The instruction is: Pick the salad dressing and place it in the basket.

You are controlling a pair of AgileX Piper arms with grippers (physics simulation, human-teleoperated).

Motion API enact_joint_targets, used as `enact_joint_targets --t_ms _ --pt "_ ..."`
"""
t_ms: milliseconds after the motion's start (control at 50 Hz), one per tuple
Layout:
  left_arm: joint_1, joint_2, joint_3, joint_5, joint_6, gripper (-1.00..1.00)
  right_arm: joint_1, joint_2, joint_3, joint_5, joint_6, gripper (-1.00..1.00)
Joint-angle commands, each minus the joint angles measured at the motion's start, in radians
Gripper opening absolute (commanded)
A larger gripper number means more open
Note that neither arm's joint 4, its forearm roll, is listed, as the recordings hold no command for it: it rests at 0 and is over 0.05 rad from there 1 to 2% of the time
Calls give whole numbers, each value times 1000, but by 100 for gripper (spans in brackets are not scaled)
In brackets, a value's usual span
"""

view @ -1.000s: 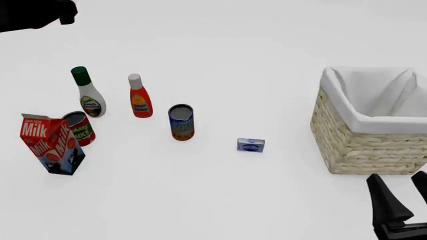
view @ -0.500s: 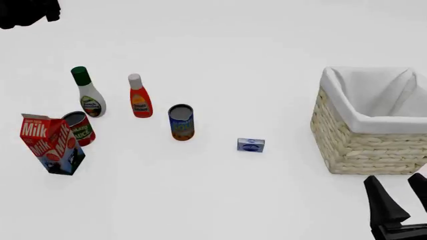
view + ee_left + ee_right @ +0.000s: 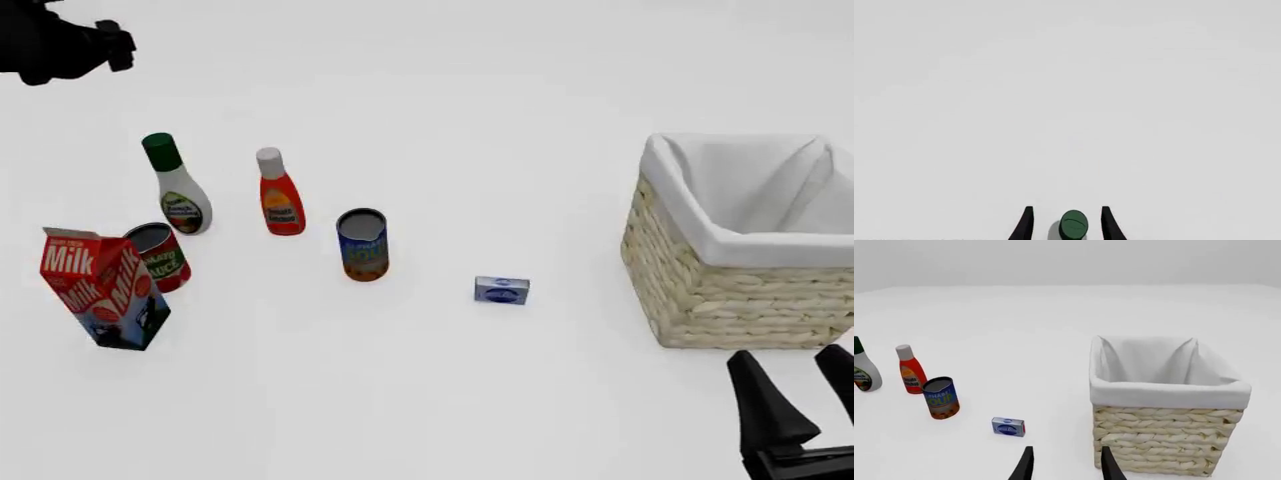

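Our left claw [image 3: 1066,225] hangs wide above the salad dressing [image 3: 176,190], whose green cap shows between its 2 fingers, untouched, while our right claw [image 3: 801,400] waits wide and empty just in front of the basket [image 3: 727,290]. The salad dressing stands upright on the tabletop [image 3: 441,120] at far left, beside the red bottle [image 3: 279,195], well apart from the basket.

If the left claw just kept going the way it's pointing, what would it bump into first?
Probably the salad dressing: its dark green cap sits right between the open left claw fingers in the left wrist view. Depth is unclear, so the gap between them can't be judged.
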Motion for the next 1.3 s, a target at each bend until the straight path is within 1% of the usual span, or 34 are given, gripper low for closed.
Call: enact_joint_targets --t_ms 20,80,140,240,260,400,720,960,1300 --pt "-3 40 -3 1 14 100 0 -6 -10 13 -3 100" --pt "-6 38 13 -7 15 100 -1 -7 -11 15 -4 100" --pt "3 47 15 -11 37 100 -1 -8 -13 15 -2 100" --pt "-9 54 22 -12 23 100 -2 -8 -12 16 -2 100" --pt "-5 60 20 -12 35 100 -2 -8 -11 16 -2 100" --pt "-16 68 31 -23 31 100 -3 -8 -12 17 -3 100" --pt "-27 98 51 -42 56 100 -2 -9 -13 20 -6 100" --pt "-31 109 85 -62 76 100 -2 -9 -11 23 -8 100" --pt "-38 160 89 -86 86 100 -5 -9 -18 30 -10 100"
